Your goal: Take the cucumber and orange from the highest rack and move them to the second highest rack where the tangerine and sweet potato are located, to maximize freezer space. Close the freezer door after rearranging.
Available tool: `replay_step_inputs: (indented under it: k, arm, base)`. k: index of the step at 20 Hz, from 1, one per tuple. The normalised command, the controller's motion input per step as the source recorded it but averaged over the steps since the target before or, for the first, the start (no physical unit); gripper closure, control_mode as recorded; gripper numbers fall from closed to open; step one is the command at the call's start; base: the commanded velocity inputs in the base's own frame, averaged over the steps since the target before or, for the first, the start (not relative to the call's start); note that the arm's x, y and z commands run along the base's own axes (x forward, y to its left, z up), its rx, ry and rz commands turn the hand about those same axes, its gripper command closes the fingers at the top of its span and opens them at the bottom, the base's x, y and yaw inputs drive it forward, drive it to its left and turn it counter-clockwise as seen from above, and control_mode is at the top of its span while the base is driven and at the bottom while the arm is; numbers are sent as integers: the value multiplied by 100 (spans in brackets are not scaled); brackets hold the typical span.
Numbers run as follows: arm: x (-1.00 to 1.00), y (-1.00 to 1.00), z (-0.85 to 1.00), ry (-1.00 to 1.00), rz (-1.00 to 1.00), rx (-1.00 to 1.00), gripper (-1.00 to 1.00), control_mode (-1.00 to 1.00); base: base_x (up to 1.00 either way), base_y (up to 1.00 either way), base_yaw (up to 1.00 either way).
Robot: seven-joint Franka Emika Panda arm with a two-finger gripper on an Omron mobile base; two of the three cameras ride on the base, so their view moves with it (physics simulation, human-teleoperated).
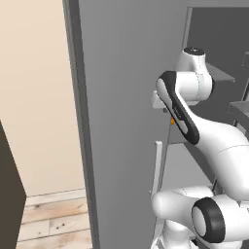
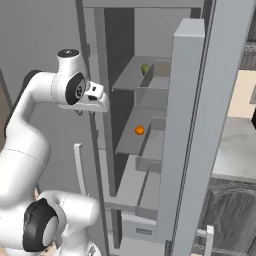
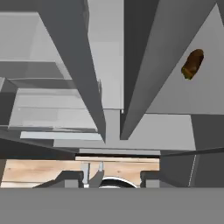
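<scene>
While the tool (image 2: pixel 82 111) hangs outside the freezer (image 2: pixel 107 30), beside its left front edge, its jaws are wide open and pinch nothing seen. Risks, as judged: a reach inward from here could knock the wrist on that edge or on the door (image 2: pixel 220 100), since the opening is narrow; a round fruit nudged by open jaws could roll off its plate.

Contents: the cucumber (image 2: pixel 145 68) lies at the back of the highest rack (image 2: pixel 127 80). A round orange fruit (image 2: pixel 139 130) sits on the second rack (image 2: pixel 131 142); whether it is the orange or the tangerine cannot be told. In the hand view a brown lump (image 3: pixel 192 64), probably the sweet potato, rests on a grey plate. The door trays (image 2: pixel 150 164) show no contents.
</scene>
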Motion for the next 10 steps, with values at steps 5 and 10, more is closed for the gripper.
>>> replay_step_inputs:
  k: [5,10]
  arm:
    - [0,0,0,0,0,0,-100,100]
    - [0,0,0,0,0,0,-100,100]
  base:
    - [-22,5,-6]
    - [-39,0,-45]
